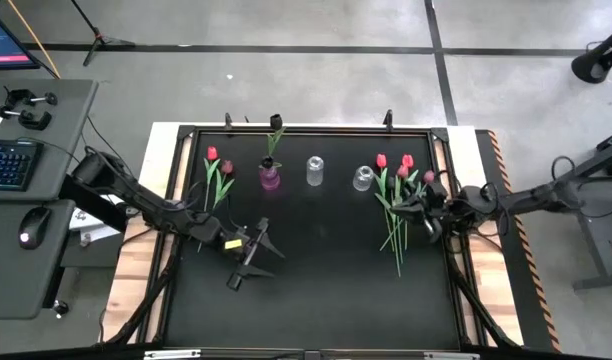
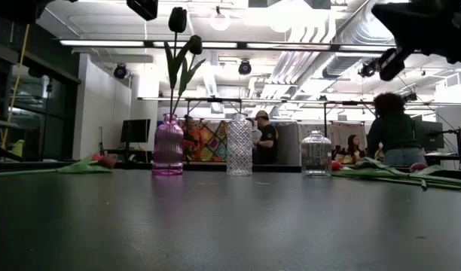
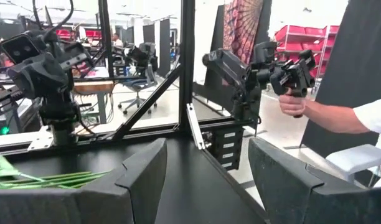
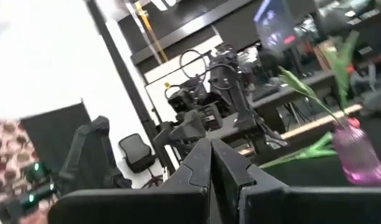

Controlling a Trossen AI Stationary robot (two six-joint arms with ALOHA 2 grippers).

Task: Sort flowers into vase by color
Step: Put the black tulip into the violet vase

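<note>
Sorting stood barely begun: only the purple vase (image 1: 270,179) held flowers, two dark maroon tulips (image 1: 275,121), while the tall clear vase (image 1: 315,171) and the round clear vase (image 1: 362,178) beside it were empty. Two tulips, one red and one darker pink (image 1: 218,172), lay on the bench (image 1: 316,290) left of the purple vase. A larger bundle of red and pink tulips (image 1: 398,195) lay to the right of the round clear vase, stems pointing toward the near edge.

Your left gripper (image 1: 254,258) hovered over bare bench near the middle-left, jaws spread wide and holding nothing. Your right gripper (image 1: 429,212) sat at the right-hand bundle with its jaws fully closed; no stem showed between them in the right wrist view.

To do this step well, you probably needed to part the right jaws before descending, then take a single stem low on its length, clear of its neighbours. Tangled leaves could drag a second flower along. You should have matched head colour to one vase and kept to it.
</note>
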